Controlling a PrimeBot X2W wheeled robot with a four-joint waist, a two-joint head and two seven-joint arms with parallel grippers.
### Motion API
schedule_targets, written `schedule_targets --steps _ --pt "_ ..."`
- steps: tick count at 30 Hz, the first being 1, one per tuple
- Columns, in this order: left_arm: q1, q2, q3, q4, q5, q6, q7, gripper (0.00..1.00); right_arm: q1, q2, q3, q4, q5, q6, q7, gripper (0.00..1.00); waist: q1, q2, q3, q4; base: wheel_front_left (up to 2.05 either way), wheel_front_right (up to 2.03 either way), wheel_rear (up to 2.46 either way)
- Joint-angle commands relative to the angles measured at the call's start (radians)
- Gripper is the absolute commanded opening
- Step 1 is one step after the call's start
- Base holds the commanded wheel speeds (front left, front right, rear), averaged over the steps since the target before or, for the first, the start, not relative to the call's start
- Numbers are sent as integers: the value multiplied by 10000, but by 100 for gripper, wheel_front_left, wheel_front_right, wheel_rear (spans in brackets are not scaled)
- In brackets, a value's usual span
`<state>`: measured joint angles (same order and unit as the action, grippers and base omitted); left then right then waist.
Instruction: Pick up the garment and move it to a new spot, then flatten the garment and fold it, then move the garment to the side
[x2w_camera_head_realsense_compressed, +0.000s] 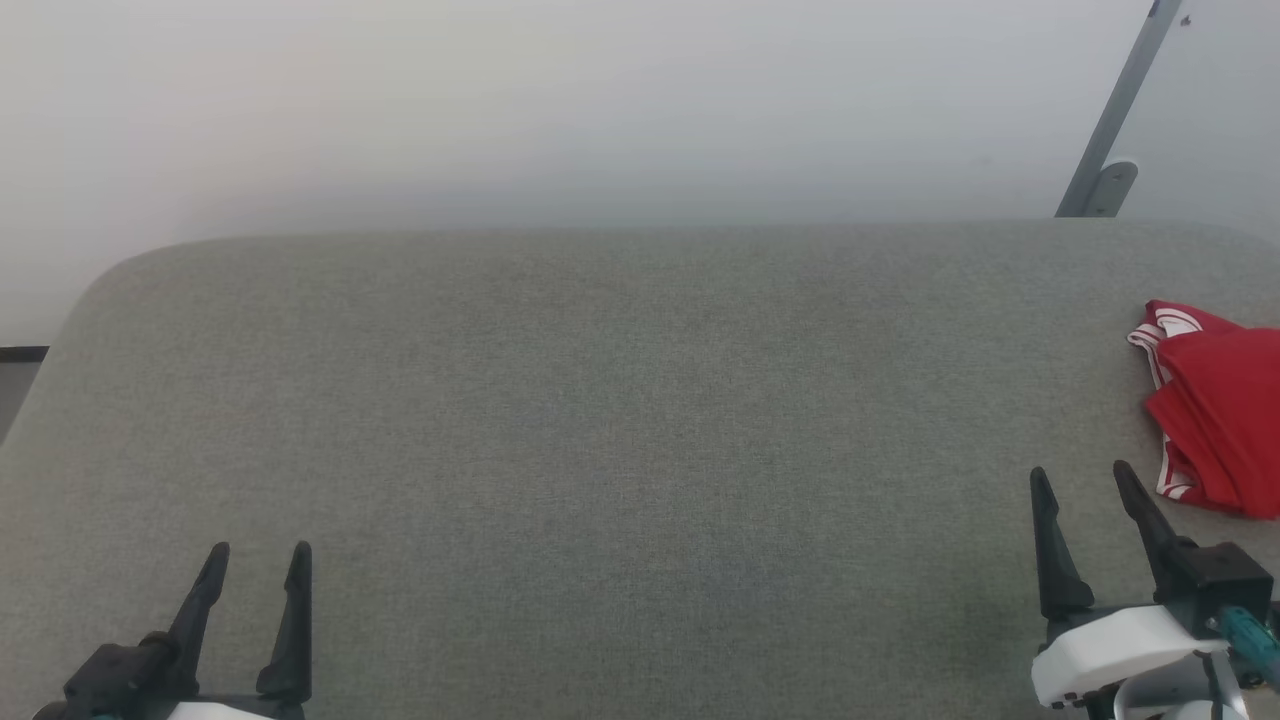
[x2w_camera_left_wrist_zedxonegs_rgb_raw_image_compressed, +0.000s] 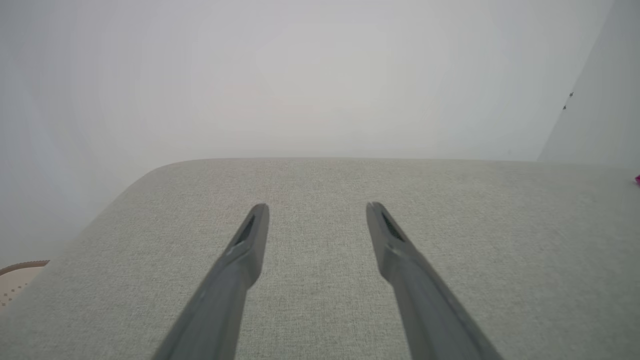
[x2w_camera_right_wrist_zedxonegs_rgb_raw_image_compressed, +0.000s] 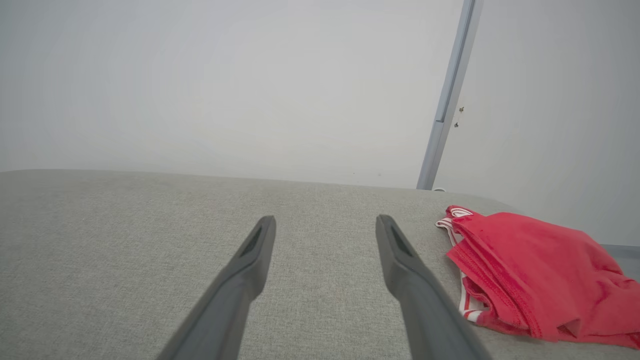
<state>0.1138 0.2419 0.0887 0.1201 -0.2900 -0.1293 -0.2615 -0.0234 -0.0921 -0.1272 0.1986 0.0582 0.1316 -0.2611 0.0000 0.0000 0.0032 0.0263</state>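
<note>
L gripper (x2w_camera_head_realsense_compressed: 261, 550), R gripper (x2w_camera_head_realsense_compressed: 1080, 470) open — garment (x2w_camera_right_wrist_zedxonegs_rgb_raw_image_compressed: 530, 270) (bunched) right.

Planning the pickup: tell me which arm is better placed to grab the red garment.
Right. The right jaws stand open just beside the garment, apart from it; the left jaws are across the grey surface.

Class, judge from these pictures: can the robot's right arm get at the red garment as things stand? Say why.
Probably yes. The right gripper stands open and empty, close beside the garment, which lies bunched at the right side of the grey surface. Nothing lies between them, so a rightward reach should do.
</note>
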Motion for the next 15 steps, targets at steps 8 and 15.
schedule_targets --steps 8,15 --pt "170 7 4 -117 -95 -14 -44 100 358 198 -37 -658 -195 -19 -49 100 0 0 10 -41 0 0 0" --pt "194 55 -30 -179 -204 -14 -44 100 400 267 -30 -913 -301 -19 -51 100 0 0 7 -40 0 0 0"
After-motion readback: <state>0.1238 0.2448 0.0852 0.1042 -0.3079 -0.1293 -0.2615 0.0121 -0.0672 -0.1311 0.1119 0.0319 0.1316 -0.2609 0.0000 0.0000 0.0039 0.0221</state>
